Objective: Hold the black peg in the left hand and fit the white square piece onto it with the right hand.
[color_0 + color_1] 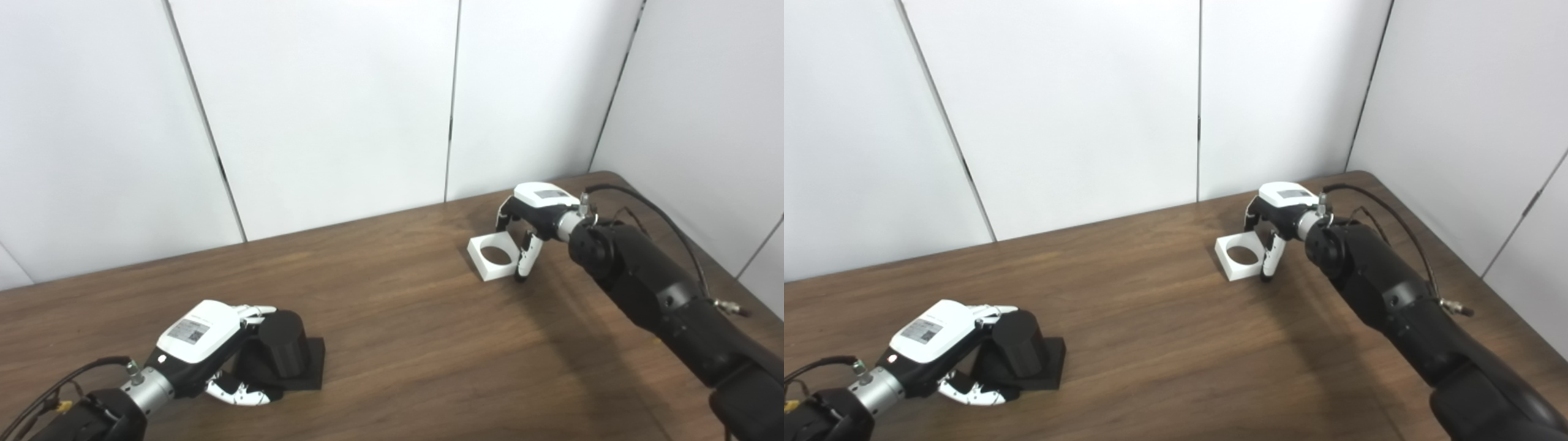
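The black peg (pixel 283 349), a stubby cylinder on a square black base, rests on the table at the lower left. My left hand (pixel 202 343) is wrapped around it, fingers behind the cylinder and thumb in front by the base. The white square piece (pixel 482 262), with a round hole, lies flat on the table at the far right. My right hand (pixel 539 211) reaches over its right side. The thumb presses the near right edge and the fingers curl down at the far edge. That far edge is partly hidden by the hand.
The brown wooden table (pixel 398 318) stretches between the two hands, with white wall panels (pixel 331 110) right behind its far edge. The table's rounded right corner (pixel 612 177) lies just beyond my right hand. A cable (pixel 667 226) loops over the right forearm.
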Controlling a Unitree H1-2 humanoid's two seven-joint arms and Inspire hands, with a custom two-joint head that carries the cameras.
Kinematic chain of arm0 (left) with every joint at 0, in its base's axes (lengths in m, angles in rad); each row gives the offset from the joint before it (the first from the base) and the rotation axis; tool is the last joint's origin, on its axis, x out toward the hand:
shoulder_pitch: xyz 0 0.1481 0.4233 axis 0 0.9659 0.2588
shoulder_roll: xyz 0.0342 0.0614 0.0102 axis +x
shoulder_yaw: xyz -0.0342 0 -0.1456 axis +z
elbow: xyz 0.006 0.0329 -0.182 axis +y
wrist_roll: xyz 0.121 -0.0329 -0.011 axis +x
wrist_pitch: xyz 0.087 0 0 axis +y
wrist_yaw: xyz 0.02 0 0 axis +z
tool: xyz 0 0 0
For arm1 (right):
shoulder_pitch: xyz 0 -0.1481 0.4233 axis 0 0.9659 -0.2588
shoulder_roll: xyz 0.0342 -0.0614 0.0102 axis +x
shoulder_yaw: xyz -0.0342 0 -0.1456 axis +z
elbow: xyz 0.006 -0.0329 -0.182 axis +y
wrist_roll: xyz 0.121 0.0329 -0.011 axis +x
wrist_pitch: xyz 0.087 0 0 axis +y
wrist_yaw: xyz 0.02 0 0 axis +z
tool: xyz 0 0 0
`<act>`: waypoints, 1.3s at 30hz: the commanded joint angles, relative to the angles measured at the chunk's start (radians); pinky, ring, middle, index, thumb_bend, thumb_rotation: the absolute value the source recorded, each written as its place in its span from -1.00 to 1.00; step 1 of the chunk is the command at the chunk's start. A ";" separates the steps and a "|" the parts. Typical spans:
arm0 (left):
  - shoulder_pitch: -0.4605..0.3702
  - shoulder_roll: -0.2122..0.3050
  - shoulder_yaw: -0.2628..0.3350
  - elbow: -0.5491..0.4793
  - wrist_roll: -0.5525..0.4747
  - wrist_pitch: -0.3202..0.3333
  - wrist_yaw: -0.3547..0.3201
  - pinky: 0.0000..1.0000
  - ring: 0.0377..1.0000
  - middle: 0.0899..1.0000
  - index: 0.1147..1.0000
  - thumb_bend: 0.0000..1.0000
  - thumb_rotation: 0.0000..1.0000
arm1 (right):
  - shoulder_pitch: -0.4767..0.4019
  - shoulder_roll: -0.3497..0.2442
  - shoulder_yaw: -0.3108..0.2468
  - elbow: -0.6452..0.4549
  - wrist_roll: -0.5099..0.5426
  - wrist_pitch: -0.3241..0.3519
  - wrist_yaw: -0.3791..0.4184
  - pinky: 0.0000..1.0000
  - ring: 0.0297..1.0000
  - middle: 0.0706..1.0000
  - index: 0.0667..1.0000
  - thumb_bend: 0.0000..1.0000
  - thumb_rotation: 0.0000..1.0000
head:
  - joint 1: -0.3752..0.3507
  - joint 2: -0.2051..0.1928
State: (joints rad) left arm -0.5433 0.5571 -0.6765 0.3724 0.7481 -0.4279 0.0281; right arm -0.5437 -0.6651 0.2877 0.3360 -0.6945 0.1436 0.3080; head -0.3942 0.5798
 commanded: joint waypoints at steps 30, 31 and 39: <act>0.025 -0.079 -0.070 0.019 0.118 0.093 -0.168 0.43 0.67 0.80 0.11 0.77 -0.51 | -0.081 0.036 -0.007 -0.502 0.100 -0.166 0.202 0.26 0.50 0.43 -0.12 0.04 -0.74 | 0.411 0.093; 0.024 -0.080 -0.070 0.015 0.115 0.099 -0.177 0.43 0.67 0.81 0.11 0.76 -0.51 | -0.083 0.042 -0.007 -0.507 0.101 -0.169 0.205 0.25 0.50 0.43 -0.12 0.04 -0.74 | 0.413 0.093; 0.020 -0.086 -0.068 -0.006 0.106 0.122 -0.209 0.47 0.69 0.83 0.12 0.75 -0.52 | -0.100 0.108 0.002 -0.540 0.101 -0.160 0.228 0.28 0.50 0.44 -0.12 0.04 -0.74 | 0.427 0.098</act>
State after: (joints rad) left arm -0.5706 0.4974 -0.6796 0.3383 0.7798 -0.3232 -0.0587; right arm -0.5824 -0.5581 0.3033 -0.1703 -0.6000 -0.0040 0.5438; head 0.0322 0.6780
